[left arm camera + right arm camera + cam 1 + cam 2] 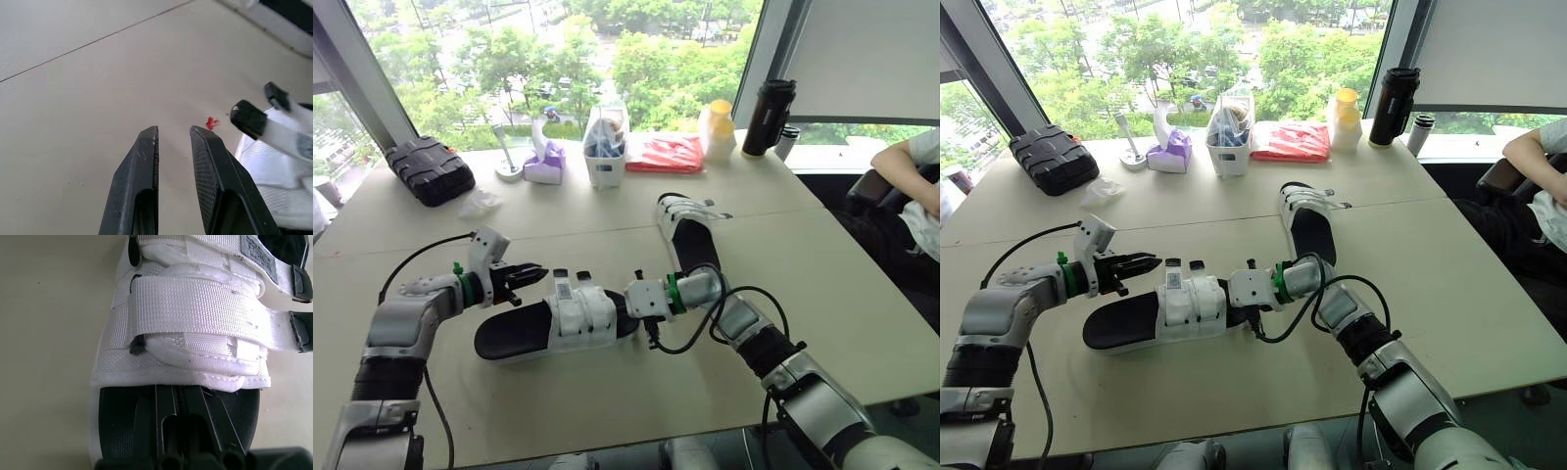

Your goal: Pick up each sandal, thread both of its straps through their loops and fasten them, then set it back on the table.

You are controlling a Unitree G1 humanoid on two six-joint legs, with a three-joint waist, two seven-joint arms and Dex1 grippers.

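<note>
A: Where's the sandal it's working on?

B: The near sandal [558, 318] lies flat on the tabletop [822, 284], lengthwise between the two arms. It has a black footbed and a white upper. Both straps lie across the upper, and their black tips poke out past its far edge.

A: And the left end effector [538, 272]?

B: It's hovering just above the tabletop beside those strap tips, close to them but apart. Its two black fingers [142, 171] are spread only a little, and there's nothing between them.

A: The right one?

B: The right end effector [626, 308] is at the end of the sandal nearest that arm. It's low over the black footbed — right up against the edge of the white upper. From where I stand it may be touching the sandal, and its fingers are pressed together.

A: And the other sandal?

B: The far sandal [690, 235] is on the tabletop just beyond the right forearm. It runs away from us, with its white straps at the far end — nothing is holding it.

A: What's along the window?

B: There's a black case [431, 168], a tissue box [545, 162], a red packet [666, 154] and a black flask [769, 117], all well away from the sandals. A person [911, 186] sits at the right edge.
</note>
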